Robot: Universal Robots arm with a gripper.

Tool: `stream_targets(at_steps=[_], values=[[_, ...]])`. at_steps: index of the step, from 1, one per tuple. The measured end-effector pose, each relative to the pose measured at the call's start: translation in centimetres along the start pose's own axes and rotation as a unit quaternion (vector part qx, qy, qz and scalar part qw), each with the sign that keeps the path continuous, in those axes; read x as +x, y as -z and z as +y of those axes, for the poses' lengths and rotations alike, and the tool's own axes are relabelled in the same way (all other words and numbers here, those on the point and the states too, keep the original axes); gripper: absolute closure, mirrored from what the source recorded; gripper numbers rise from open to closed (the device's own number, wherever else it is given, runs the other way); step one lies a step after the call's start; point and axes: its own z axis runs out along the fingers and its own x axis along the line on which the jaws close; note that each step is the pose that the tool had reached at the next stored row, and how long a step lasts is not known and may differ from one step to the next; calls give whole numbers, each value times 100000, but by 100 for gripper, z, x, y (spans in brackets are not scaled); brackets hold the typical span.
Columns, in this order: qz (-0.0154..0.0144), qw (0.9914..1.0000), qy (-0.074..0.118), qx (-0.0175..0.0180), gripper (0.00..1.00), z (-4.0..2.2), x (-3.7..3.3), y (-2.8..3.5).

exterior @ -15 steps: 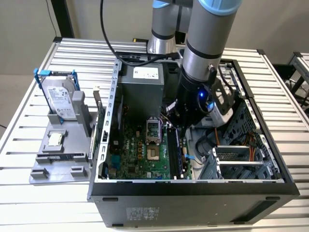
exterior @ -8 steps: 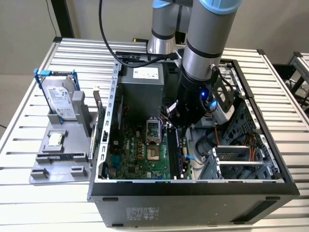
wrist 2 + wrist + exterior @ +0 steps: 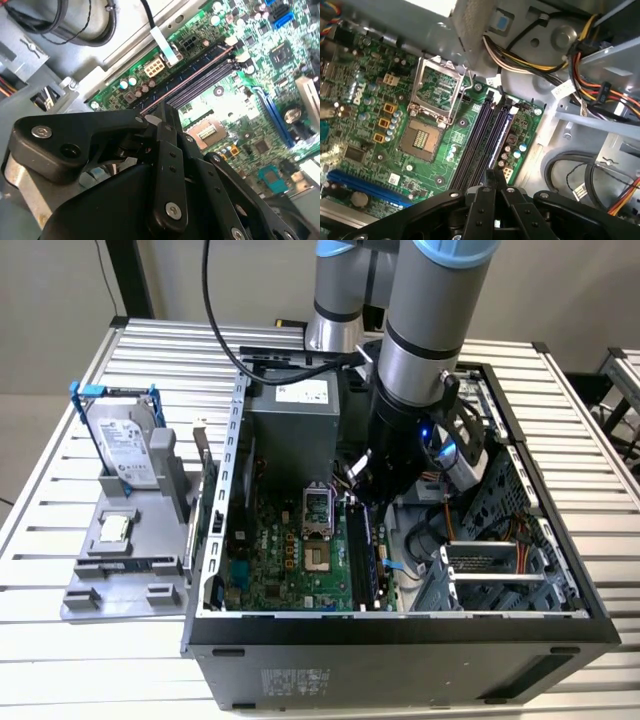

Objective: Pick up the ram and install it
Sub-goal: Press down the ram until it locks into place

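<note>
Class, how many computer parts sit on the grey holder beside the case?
3: a hard drive standing upright on the holder, a small square chip lying flat before it, and a card standing upright next to the case. Others may be hidden.

Silver-grey tubular arm (image 3: 425, 350) with pale blue caps at the joints, a second grey segment (image 3: 335, 300) behind. Black cable (image 3: 215, 310) loops along it. Wrist section is black with a small blue light glowing. Gripper (image 3: 165, 117) is matte black, chunky linkage plates, silver screw heads (image 3: 41, 131) and round pivot bolts in both wrist views.
</note>
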Motion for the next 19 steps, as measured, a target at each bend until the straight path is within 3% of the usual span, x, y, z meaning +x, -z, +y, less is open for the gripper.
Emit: stream_targets(at_steps=[6,11,13,19], values=[[-105,99921,3969,63,100,0,0,2],[-200,99733,7305,103,100,0,0,7],[-211,99697,7773,112,100,0,0,7],[-209,99697,7774,114,100,1,2,8]])
